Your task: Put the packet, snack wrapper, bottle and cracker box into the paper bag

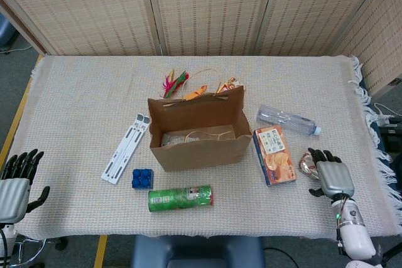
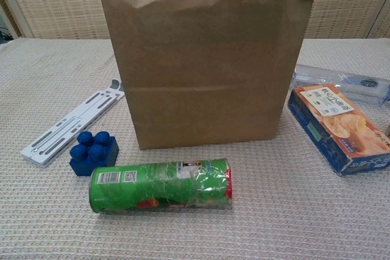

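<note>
Silvery snack wrapper lies on the table below the fingertips of my right hand, which is spread and holds nothing. Paper bag stands well to its left, past the cracker box.

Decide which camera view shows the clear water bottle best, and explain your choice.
The head view: there the whole bottle lies on its side behind the cracker box, right of the paper bag, cap visible. The chest view catches only part of it at the right edge, low behind the box and cut off by the frame.
</note>
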Motion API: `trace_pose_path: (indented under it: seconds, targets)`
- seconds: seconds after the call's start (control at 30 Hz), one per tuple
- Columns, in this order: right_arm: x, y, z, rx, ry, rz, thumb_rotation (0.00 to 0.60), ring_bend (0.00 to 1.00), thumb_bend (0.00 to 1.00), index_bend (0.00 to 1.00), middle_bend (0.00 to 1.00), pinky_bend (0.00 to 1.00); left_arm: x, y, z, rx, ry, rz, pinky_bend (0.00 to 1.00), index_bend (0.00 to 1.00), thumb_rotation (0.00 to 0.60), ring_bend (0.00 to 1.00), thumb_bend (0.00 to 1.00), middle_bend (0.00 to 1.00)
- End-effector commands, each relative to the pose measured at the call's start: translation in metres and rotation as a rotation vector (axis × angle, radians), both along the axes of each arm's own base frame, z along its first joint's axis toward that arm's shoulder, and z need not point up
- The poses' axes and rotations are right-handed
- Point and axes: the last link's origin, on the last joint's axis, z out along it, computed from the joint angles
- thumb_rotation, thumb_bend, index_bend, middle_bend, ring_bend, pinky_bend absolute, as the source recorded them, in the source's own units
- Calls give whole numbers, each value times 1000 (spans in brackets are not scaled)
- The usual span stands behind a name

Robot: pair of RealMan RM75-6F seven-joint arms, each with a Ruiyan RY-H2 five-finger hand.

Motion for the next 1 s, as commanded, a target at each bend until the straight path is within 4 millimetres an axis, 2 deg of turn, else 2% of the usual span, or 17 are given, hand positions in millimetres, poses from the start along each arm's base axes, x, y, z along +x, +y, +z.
trace_pose_path:
  seconds: [0.03,0.3,0.53,0.6,0.67,0.73,0.8,0.87,1.0]
  targets:
    - [-7,-13,-16,6,22,-55,600,12,57,0,48,155,0,0,0,-1,-1,-1,0,0,600,0,362,0]
    - [-23,-35,-35,4,49,-159,600,3,53,0,35,149,0,1,0,-6,-3,-1,0,0,600,0,363,0]
    - [-34,-39,-51,30,68,-214,600,4,52,0,36,149,0,1,1,-7,-5,-1,0,0,600,0,362,0]
    - [-37,-39,-54,33,88,-205,600,40,54,6,47,187,0,1,0,-7,-4,-1,0,0,600,0,363,0]
    - [-38,-41,-55,17,107,-175,600,178,106,105,147,338,0,1,1,-6,-5,0,0,0,600,0,363,0]
    - [-39,-41,-54,-6,111,-159,600,453,254,396,387,612,0,1,1,-6,-5,0,0,0,600,0,363,0]
    - [-39,-40,-51,-24,113,-144,600,619,324,582,526,738,0,1,0,-6,-5,0,0,0,600,0,363,0]
    - [-39,-41,-45,-43,109,-133,600,680,346,664,582,774,0,1,0,-6,-5,0,0,0,600,0,363,0]
    - [-35,-44,-23,-96,89,-117,600,685,362,696,594,776,0,1,0,-6,-5,0,0,0,600,0,363,0]
